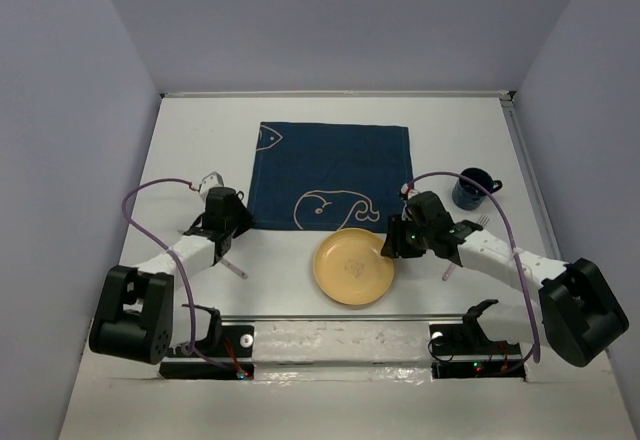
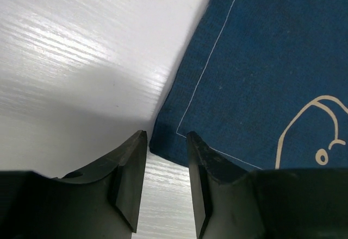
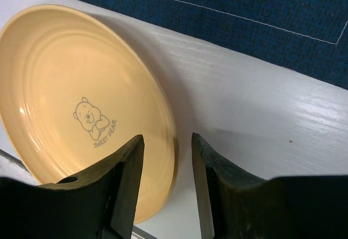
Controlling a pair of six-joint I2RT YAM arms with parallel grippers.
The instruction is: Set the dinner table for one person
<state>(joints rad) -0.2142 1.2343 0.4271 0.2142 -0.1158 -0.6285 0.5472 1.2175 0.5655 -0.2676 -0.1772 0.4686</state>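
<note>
White matte dinner table (image 1: pixel 200 140) fills the top external view. The left gripper (image 1: pixel 242 224) sits at the near left corner of a dark blue whale-print mat (image 1: pixel 330 160). The right gripper (image 1: pixel 391 250) sits at the right rim of a yellow plate (image 1: pixel 353 268), which lies on the table just near of the mat. A dark blue mug (image 1: pixel 472 188) stands beyond and to the right of the right gripper. From this height the finger spacing of either gripper cannot be read. A thin pale rod (image 1: pixel 237 271) lies near the left forearm, too small to identify, and a fork lies near the right forearm.

Left wrist view: the left gripper (image 2: pixel 166 136) has its fingers narrowly parted and grips nothing. The mat (image 2: pixel 261 60) corner lies just ahead of the tips, flat on the table (image 2: pixel 65 60). The frame cuts off most of the whale outline.

Right wrist view: the right gripper (image 3: pixel 167 137) is slightly parted and holds nothing. The plate (image 3: pixel 65 87) rim runs into the gap between the fingers, and whether it touches them cannot be told. The plate's near edge is hidden behind the left finger. Table (image 3: pixel 244 103) and mat (image 3: pixel 244 0) lie ahead.
</note>
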